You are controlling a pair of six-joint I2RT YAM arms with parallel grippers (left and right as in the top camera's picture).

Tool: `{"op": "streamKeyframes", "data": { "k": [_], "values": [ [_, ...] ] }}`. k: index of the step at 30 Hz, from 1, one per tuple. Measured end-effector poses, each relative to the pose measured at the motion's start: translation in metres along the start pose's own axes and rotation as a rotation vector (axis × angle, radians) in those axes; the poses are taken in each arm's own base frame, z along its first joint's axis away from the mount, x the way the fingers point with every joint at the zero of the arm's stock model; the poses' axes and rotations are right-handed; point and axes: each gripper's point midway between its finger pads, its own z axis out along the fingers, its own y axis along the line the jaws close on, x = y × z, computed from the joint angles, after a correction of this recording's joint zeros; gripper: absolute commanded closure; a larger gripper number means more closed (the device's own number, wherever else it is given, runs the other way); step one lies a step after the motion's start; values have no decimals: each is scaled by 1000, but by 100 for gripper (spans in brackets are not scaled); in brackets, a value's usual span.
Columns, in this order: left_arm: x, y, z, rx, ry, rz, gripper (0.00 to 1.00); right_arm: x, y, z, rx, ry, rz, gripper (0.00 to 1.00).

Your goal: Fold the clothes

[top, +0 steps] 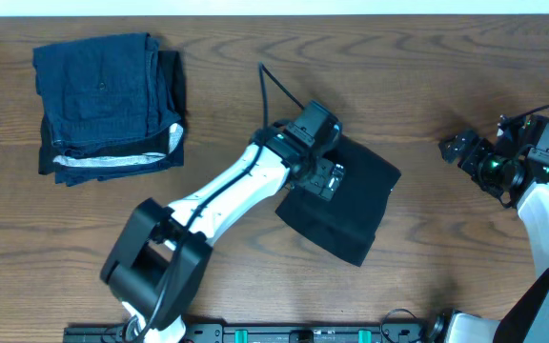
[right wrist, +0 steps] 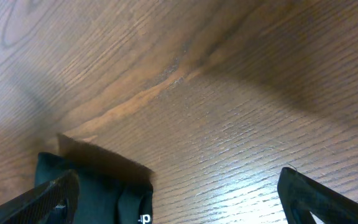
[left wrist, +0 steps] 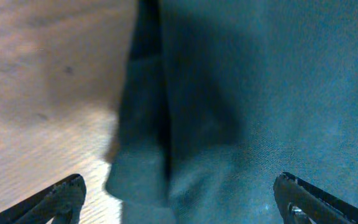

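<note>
Lying folded near table (top: 446, 76) centre: black T-shirt (top: 360, 205), partly beneath left gripper (top: 328, 180), fingers spread wide over cloth. Right gripper (top: 454, 150) well apart at right, fingers likewise spread, holding nothing. Dark blue folded garments (top: 103, 100) far left.

Overhead downward, wrists close (perhaps common shirt (top: 360, 211))

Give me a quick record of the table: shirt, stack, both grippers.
shirt: black, folded to a rough rectangle, right of the table centre
stack: dark blue folded garments, upper left in the overhead view, apart from the shirt
left gripper: open, low over the shirt's left edge, contact unclear
right gripper: open, over bare wood right of the shirt, holding nothing
</note>
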Motion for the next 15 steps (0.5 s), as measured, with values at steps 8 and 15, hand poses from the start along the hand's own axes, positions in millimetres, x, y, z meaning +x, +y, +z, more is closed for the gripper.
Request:
{"op": "streamKeyframes", "data": {
  "k": [8,15],
  "values": [
    [17,4,31,-21,84,-1,2,0,0,0,0,0,0,1],
    [24,8,45,-35,117,-19,2,0,0,0,0,0,0,1]
  ]
}}
